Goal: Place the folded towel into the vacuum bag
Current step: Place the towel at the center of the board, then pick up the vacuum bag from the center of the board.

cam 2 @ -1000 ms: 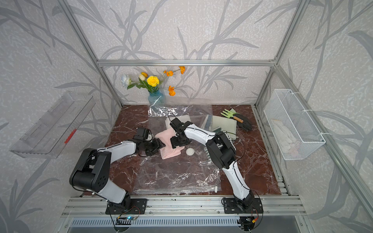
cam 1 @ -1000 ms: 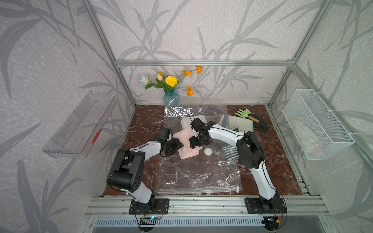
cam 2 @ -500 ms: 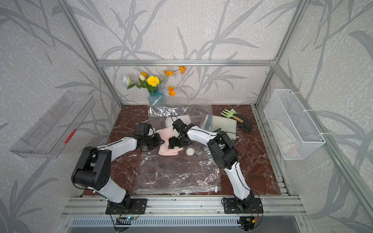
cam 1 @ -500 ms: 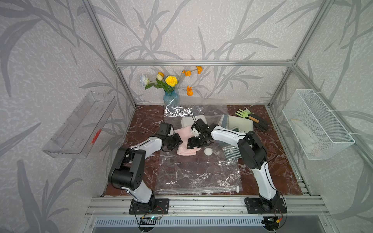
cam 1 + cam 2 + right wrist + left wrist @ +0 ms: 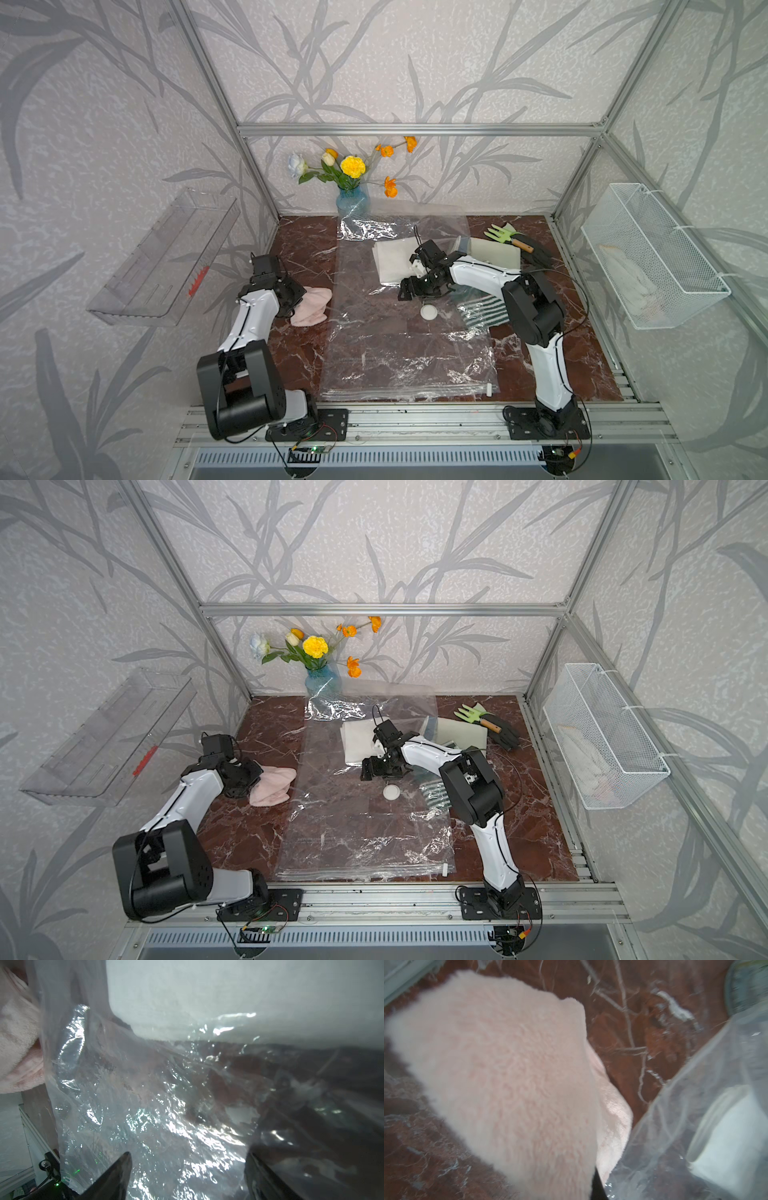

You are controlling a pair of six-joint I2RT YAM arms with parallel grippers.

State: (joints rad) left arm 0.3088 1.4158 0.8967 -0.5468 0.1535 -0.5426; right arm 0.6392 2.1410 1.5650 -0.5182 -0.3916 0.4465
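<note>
While vacuum bag (image 5: 386, 345) lies flat on marble table (image 5: 299, 249), pink towel (image 5: 312, 306) sits outside it, just beside its left edge, one end pinched by left gripper (image 5: 291, 297). Right gripper (image 5: 409, 290) hovers over plastic near valve cap (image 5: 429, 311), fingers (image 5: 120, 1169) spread, holding nothing. Likely best: right lifts top film to open mouth first; left slides towel in low, fold intact.

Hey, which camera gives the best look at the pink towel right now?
A top view: the whole pink towel shows, bunched at the left gripper beside the vacuum bag. The left wrist view shows most of it, blurred and up close; the right wrist view catches just one edge.
</note>
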